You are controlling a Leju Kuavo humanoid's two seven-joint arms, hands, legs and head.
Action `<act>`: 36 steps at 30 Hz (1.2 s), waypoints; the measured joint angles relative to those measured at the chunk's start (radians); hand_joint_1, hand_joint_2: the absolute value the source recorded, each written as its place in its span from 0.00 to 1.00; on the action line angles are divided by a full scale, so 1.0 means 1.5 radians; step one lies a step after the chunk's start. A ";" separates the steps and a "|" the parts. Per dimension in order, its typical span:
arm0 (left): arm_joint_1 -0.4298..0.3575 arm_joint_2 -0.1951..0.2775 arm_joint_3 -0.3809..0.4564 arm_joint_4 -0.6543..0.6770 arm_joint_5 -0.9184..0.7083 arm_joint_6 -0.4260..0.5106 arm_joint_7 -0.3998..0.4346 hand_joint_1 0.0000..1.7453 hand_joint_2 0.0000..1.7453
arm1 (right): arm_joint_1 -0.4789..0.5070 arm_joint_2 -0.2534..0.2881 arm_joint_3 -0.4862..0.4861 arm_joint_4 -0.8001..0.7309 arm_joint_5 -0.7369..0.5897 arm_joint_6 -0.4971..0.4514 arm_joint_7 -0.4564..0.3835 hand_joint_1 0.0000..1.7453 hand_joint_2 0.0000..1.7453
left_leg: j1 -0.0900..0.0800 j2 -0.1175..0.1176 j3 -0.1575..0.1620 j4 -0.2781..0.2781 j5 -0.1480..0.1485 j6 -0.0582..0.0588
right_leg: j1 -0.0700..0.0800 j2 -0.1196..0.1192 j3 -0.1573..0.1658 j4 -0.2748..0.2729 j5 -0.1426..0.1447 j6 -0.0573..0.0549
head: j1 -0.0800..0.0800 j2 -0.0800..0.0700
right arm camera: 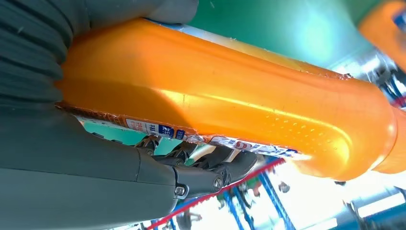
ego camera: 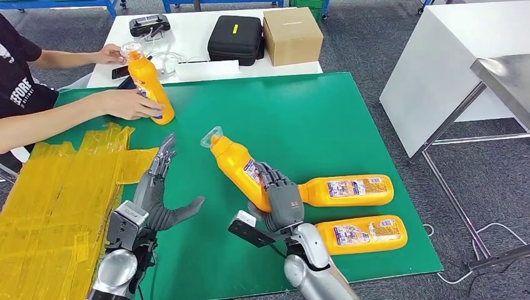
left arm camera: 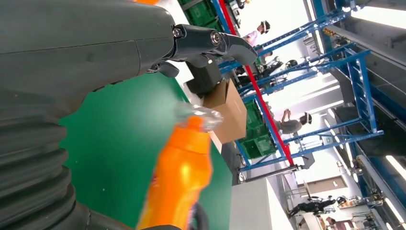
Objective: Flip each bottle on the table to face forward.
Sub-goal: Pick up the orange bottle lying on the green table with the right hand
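My right hand (ego camera: 279, 199) grips an orange bottle (ego camera: 239, 167) by its lower body and holds it tilted above the green mat (ego camera: 294, 112), clear cap toward the far left. The same bottle (right arm camera: 249, 103) runs across the right wrist view, with dark fingers (right arm camera: 210, 175) wrapped along its label edge. My left hand (ego camera: 161, 187) hovers over the mat to the left of it, fingers spread and holding nothing; its fingertip (left arm camera: 230, 43) and the orange bottle (left arm camera: 179, 177) appear in the left wrist view. Two more orange bottles (ego camera: 347, 190) (ego camera: 362, 234) lie on their sides at the right.
A person's hands hold a fourth orange bottle (ego camera: 150, 84) upright at the mat's far left. Yellow sheeting (ego camera: 56, 200) covers the near left. On the white table (ego camera: 187, 28) behind stand a black case (ego camera: 235, 39) and a cardboard box (ego camera: 291, 35). A grey table (ego camera: 506, 81) stands at right.
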 joint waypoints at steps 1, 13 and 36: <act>0.000 0.000 -0.002 -0.001 0.004 -0.001 0.003 0.00 1.00 | 0.005 0.002 -0.006 -0.009 -0.010 -0.009 -0.014 1.00 1.00 | 0.000 0.000 0.000 0.000 0.000 0.000 | 0.000 0.000 0.000 0.000 0.000 0.000 | 0.000 0.000; -0.013 0.000 -0.052 0.030 0.123 -0.065 0.068 0.00 1.00 | 0.042 0.032 -0.026 -0.068 -0.095 -0.075 -0.137 1.00 1.00 | 0.000 0.000 -0.001 0.000 0.000 0.000 | 0.000 0.000 -0.001 0.000 0.000 0.000 | 0.000 0.000; -0.037 0.001 -0.067 0.087 0.236 -0.131 0.087 0.00 1.00 | 0.043 0.051 0.025 -0.055 -0.081 -0.083 -0.160 1.00 1.00 | 0.000 0.000 -0.002 0.000 0.000 0.000 | 0.000 0.000 -0.001 0.000 0.000 0.000 | 0.000 0.000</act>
